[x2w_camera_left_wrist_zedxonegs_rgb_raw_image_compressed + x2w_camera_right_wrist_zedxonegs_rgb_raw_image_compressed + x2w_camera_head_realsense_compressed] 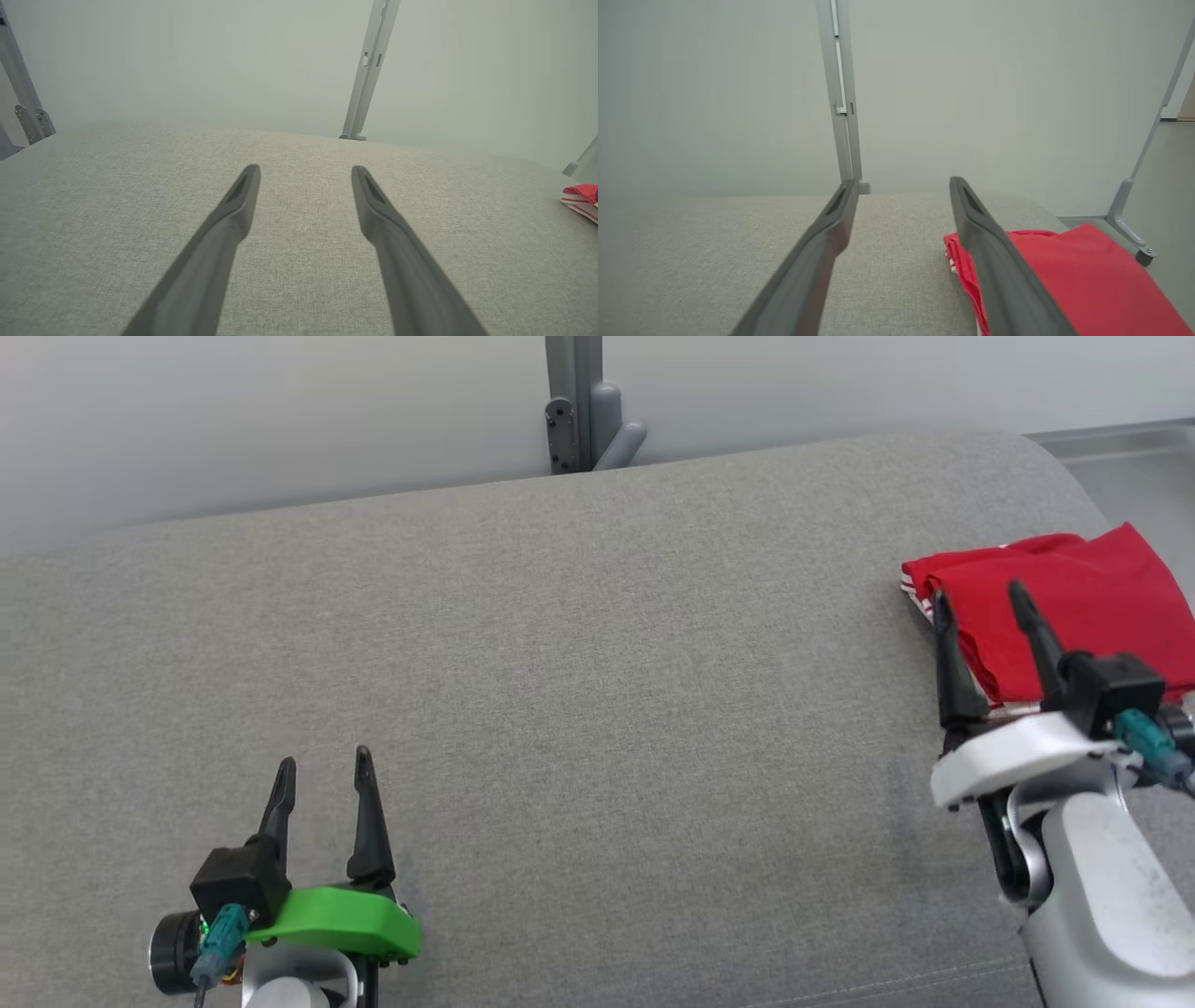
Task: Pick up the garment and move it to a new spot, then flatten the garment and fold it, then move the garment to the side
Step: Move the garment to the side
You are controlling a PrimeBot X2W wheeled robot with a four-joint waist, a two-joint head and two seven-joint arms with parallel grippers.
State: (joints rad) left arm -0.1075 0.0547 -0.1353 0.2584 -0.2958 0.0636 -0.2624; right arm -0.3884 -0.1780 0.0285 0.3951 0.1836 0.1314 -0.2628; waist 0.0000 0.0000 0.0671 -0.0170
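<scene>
Lying folded at the far right end of the grey cushion (597, 663), the red garment (1111, 588) shows white stripes along its left edge. Right at that edge sits the right gripper (977, 593), its two dark fingers spread apart and pinching nothing; whether they touch the cloth cannot be told. Well apart from it, at the near left of the cushion, the left gripper (325, 758) has its fingers parted too, over bare fabric. Behind the cushion a grey post (574, 401) rises against a pale wall (233, 420).
</scene>
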